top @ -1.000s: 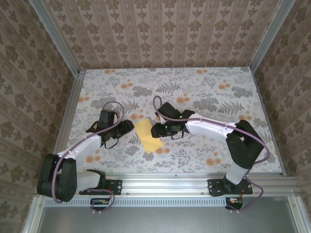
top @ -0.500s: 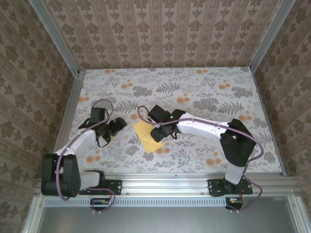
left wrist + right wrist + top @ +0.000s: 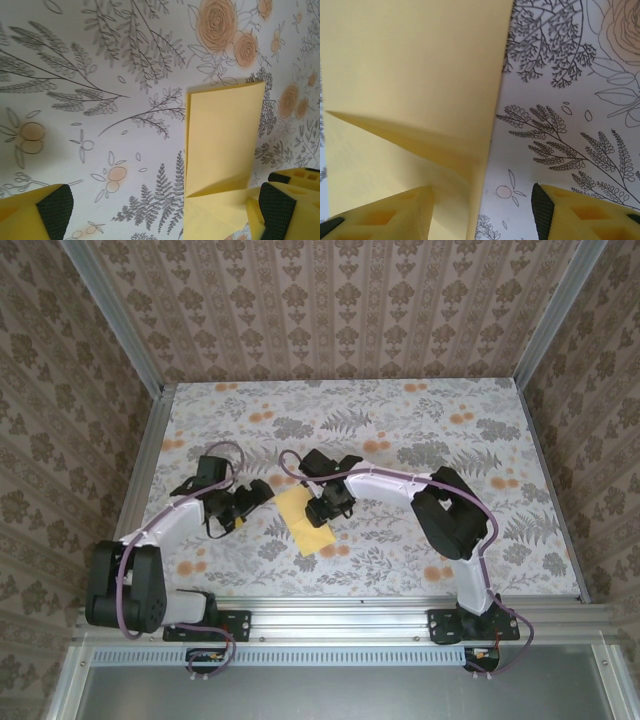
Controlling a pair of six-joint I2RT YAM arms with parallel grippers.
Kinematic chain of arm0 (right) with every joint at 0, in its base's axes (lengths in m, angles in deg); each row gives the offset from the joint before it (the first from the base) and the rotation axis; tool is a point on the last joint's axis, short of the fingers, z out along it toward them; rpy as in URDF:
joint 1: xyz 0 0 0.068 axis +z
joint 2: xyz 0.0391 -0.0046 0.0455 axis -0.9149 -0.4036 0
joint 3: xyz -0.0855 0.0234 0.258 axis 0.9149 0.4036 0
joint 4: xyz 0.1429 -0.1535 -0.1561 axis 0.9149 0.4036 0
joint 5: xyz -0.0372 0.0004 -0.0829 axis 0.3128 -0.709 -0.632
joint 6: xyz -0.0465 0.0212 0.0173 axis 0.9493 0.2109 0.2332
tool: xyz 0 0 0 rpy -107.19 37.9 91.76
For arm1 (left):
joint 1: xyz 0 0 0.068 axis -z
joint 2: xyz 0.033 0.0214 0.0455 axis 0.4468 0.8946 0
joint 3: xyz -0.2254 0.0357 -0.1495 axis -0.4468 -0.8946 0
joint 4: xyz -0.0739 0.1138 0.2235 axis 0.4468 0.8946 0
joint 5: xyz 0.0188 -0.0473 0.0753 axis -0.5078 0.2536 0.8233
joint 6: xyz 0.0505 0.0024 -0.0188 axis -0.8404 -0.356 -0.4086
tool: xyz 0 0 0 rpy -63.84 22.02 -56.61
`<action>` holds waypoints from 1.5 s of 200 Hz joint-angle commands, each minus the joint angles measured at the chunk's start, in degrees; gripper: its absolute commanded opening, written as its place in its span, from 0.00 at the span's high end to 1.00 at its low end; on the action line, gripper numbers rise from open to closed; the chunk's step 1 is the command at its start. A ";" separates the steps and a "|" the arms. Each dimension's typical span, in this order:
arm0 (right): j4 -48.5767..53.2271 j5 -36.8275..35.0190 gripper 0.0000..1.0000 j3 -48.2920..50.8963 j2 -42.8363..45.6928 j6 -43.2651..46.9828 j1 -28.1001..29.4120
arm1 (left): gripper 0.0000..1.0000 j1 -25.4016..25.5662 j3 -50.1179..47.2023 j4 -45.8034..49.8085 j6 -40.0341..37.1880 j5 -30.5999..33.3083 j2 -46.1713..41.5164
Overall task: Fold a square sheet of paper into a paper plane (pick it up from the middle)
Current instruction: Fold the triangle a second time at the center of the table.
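My left gripper (image 3: pixel 165 207) stands wide open. Its two yellow fingers with black pads (image 3: pixel 56 212) are far apart, with nothing between them but tablecloth and one end of the sheet of paper (image 3: pixel 222 140). The pad on the right of that view is just beside the sheet's near end; I cannot tell whether it touches.

My right gripper (image 3: pixel 480 212) is partly open. One yellow finger (image 3: pixel 385 217) is over the paper and the other is over bare cloth, with the sheet's long edge running up between them. I cannot tell whether that finger presses on the paper or hovers above it. Neither gripper holds anything.

The sheet is pale yellow and folded into a narrow oblong, with a slanted crease across the end nearest the grippers. From overhead it lies on the table (image 3: pixel 420 560) near the front middle, between the two grippers. The left one is just to its left, and the right one is over its upper right edge. The tablecloth is printed with grey leaves and orange flowers (image 3: pixel 434 572).
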 commanded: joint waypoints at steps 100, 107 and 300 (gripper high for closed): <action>6.91 -14.48 0.34 3.48 0.55 -13.35 0.84 | 0.01 9.36 -2.32 -7.97 1.63 3.74 1.10; 7.38 -14.91 0.34 4.00 1.46 -14.73 0.84 | 0.01 9.45 -2.67 -8.06 2.10 4.14 1.05; 0.58 -0.16 0.69 -5.49 -5.13 -5.06 3.36 | 0.01 7.62 -8.26 -4.72 6.61 8.30 -7.02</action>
